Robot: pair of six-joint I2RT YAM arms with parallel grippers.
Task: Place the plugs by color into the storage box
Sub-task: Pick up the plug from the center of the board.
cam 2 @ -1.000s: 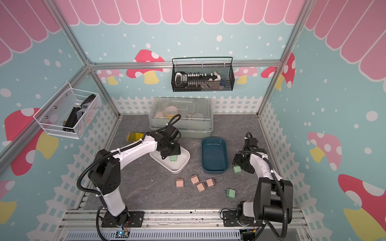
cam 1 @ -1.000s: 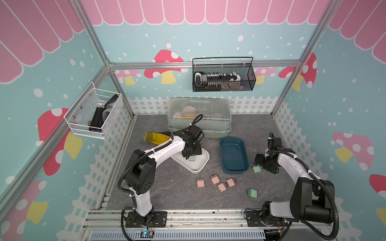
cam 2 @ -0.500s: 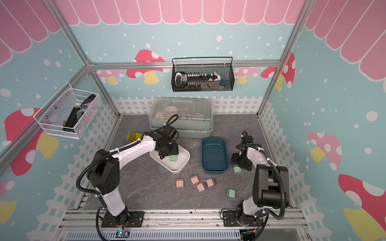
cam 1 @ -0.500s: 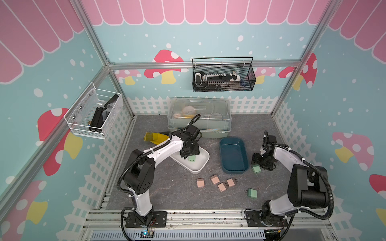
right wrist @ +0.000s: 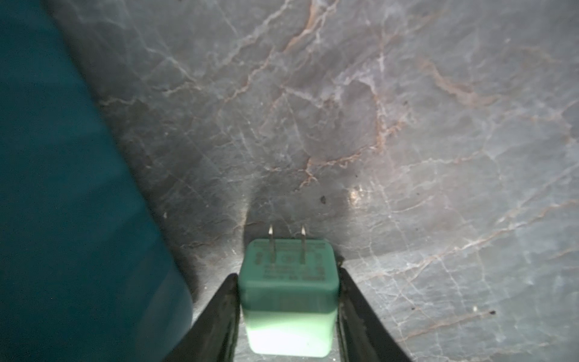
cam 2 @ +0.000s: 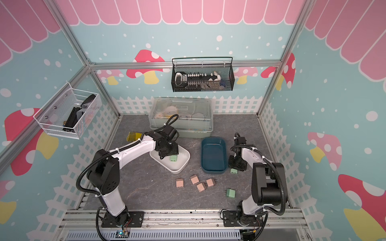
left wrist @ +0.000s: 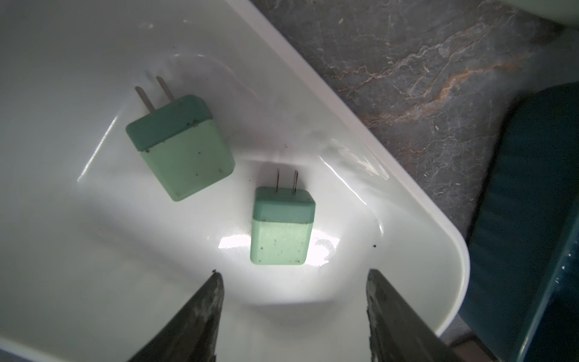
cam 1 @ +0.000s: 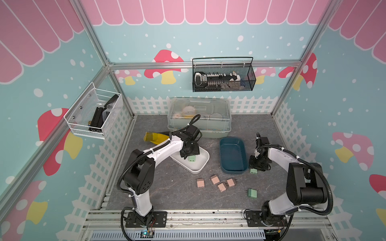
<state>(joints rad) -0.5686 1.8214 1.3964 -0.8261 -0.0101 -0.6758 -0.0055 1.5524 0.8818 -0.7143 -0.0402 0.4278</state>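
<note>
My left gripper (left wrist: 293, 275) hangs open over the white storage box (left wrist: 360, 131), nothing between its fingers. Two mint green plugs (left wrist: 180, 147) (left wrist: 282, 230) lie inside that tub; a top view shows one (cam 1: 191, 158) beside the gripper (cam 1: 189, 153). My right gripper (right wrist: 286, 275) is shut on a third green plug (right wrist: 288, 297), prongs pointing away, low over the table just right of the dark teal storage box (cam 1: 231, 154). In both top views that plug (cam 2: 234, 171) peeks out below the fingers. Several pink plugs (cam 1: 215, 179) and one more green plug (cam 1: 252, 193) lie on the grey table.
A translucent lidded box (cam 1: 199, 116) stands at the back behind the tubs. A yellow object (cam 1: 153, 136) lies left of the white tub. A black mesh basket (cam 1: 223, 77) hangs on the back wall, a white wire basket (cam 1: 94, 113) on the left wall.
My right gripper has closed on the green plug beside the teal tub, after its arm shifted slightly toward that tub. The left arm has barely moved.
</note>
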